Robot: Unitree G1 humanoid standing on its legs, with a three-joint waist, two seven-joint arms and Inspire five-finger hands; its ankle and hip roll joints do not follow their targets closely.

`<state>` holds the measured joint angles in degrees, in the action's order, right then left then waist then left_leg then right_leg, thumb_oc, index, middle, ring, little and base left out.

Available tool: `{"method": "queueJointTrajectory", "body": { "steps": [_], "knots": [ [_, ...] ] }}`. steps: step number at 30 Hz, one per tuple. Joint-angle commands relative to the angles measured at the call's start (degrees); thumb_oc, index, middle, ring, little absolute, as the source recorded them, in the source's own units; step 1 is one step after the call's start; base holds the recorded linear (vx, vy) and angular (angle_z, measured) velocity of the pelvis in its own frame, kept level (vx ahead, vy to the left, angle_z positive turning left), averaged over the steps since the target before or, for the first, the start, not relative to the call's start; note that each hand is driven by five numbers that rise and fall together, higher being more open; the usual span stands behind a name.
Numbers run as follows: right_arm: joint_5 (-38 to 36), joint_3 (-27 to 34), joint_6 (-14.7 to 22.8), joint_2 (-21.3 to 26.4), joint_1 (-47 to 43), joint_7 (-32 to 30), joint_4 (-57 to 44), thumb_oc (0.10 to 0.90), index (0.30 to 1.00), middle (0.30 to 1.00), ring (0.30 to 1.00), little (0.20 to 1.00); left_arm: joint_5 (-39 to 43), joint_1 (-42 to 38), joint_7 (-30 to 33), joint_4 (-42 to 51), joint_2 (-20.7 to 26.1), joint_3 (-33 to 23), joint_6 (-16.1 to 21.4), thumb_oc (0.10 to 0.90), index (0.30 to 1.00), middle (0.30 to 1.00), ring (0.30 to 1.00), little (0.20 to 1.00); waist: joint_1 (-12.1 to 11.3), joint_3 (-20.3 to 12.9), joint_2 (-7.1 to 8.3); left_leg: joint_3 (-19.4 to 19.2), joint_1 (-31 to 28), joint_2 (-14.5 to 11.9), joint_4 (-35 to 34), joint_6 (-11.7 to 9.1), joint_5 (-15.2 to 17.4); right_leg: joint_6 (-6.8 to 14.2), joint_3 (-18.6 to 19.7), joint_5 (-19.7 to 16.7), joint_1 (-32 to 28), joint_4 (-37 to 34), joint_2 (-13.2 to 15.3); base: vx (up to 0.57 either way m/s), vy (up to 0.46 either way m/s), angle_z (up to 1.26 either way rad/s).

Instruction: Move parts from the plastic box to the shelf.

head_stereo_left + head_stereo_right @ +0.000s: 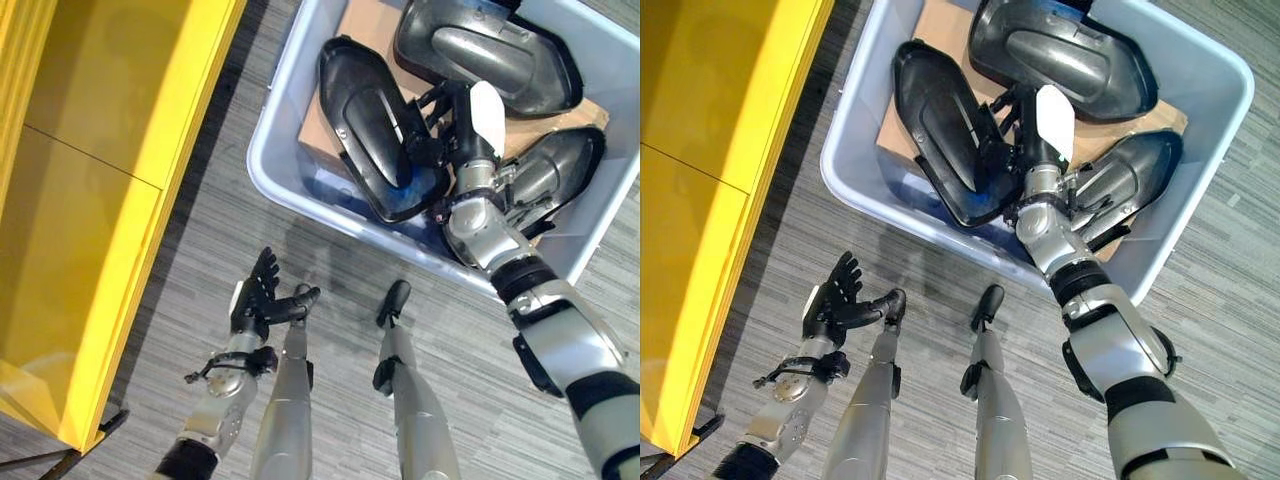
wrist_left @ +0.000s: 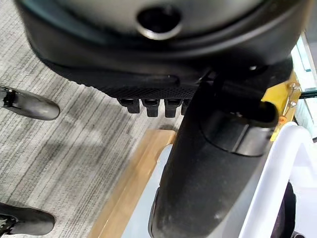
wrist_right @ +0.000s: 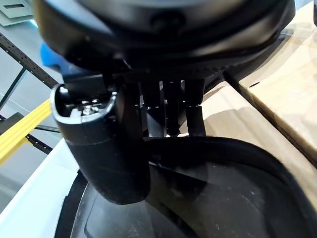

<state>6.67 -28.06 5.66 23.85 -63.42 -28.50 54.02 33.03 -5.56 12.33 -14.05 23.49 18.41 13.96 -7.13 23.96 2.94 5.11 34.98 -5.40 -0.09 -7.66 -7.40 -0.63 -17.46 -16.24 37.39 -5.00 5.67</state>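
Note:
A pale blue plastic box [image 1: 268, 172] on the floor holds three black moulded parts lying on cardboard [image 1: 368, 25]. One long part [image 1: 362, 122] lies at the box's left, a second part [image 1: 490, 48] at the far side, a third part [image 1: 556, 166] at the right. My right hand [image 1: 462, 128] is down in the box between the left and right parts. Its fingers [image 3: 168, 106] reach straight onto the left part's rim [image 3: 233, 148], and the black thumb is over it. My left hand [image 1: 260, 296] hangs open low over the floor, holding nothing.
The yellow shelf [image 1: 100, 160] stands along the left, its boards bare, close to the box's left wall. Grey striped carpet [image 1: 200, 300] lies between the shelf and the box.

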Motion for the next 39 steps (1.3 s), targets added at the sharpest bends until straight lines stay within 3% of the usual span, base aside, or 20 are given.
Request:
{"method": "queueJointTrajectory", "body": {
  "steps": [1,7,18,32,39],
  "knots": [
    [-4.2,-5.0,-2.5,-6.8,6.6,7.2,5.8,0.4,0.3,0.3,0.3,0.3,-1.4,-0.5,0.6,5.7,2.8,0.3,4.2,0.9,1.0,1.0,1.0,1.0,-2.2,5.8,0.32,-3.9,-2.1,1.6,-1.5,4.8,0.8,9.8,4.1,7.8,-9.9,0.0,4.4,0.0,0.0,0.0],
    [-12.1,-0.6,0.1,-5.8,9.8,5.5,-4.1,0.4,0.3,0.3,0.3,0.3,-1.5,-0.5,1.2,5.2,2.9,-0.5,3.6,0.9,1.0,1.0,1.0,1.0,-1.8,5.8,1.27,-4.2,-5.6,1.3,-1.8,4.8,1.2,9.8,4.3,8.0,-12.8,0.0,4.3,0.0,0.0,0.0],
    [-18.8,6.2,3.8,-4.8,19.5,4.4,-23.3,0.4,0.3,0.3,0.3,0.3,-1.9,1.2,1.0,5.1,3.9,-2.5,2.5,0.9,1.0,1.0,1.0,1.0,-1.1,5.5,2.75,-4.6,-13.0,0.8,-3.5,4.5,0.8,9.8,4.1,8.1,-19.1,0.0,4.6,0.0,-0.005,-0.01],
    [-23.2,11.5,7.0,-5.0,34.2,8.1,-42.0,0.4,0.3,0.3,0.3,0.3,-2.5,6.9,-1.8,5.4,5.6,-6.5,0.6,0.9,1.0,1.0,1.0,1.0,0.4,-2.3,4.49,-5.4,-21.9,0.0,-4.5,4.6,2.1,9.7,3.8,9.5,-26.5,0.0,4.4,0.01,-0.01,0.0],
    [-23.5,13.2,7.3,-3.8,41.0,11.4,-47.0,0.4,0.3,0.3,0.3,0.3,-3.5,10.3,-4.1,4.9,6.3,-8.5,-0.5,0.9,1.0,1.0,1.0,1.0,1.3,-6.4,4.33,-5.7,-27.0,-0.3,-4.3,5.0,3.4,9.5,3.6,12.1,-30.8,2.1,4.0,0.04,-0.026,-0.04]
  ]
}}
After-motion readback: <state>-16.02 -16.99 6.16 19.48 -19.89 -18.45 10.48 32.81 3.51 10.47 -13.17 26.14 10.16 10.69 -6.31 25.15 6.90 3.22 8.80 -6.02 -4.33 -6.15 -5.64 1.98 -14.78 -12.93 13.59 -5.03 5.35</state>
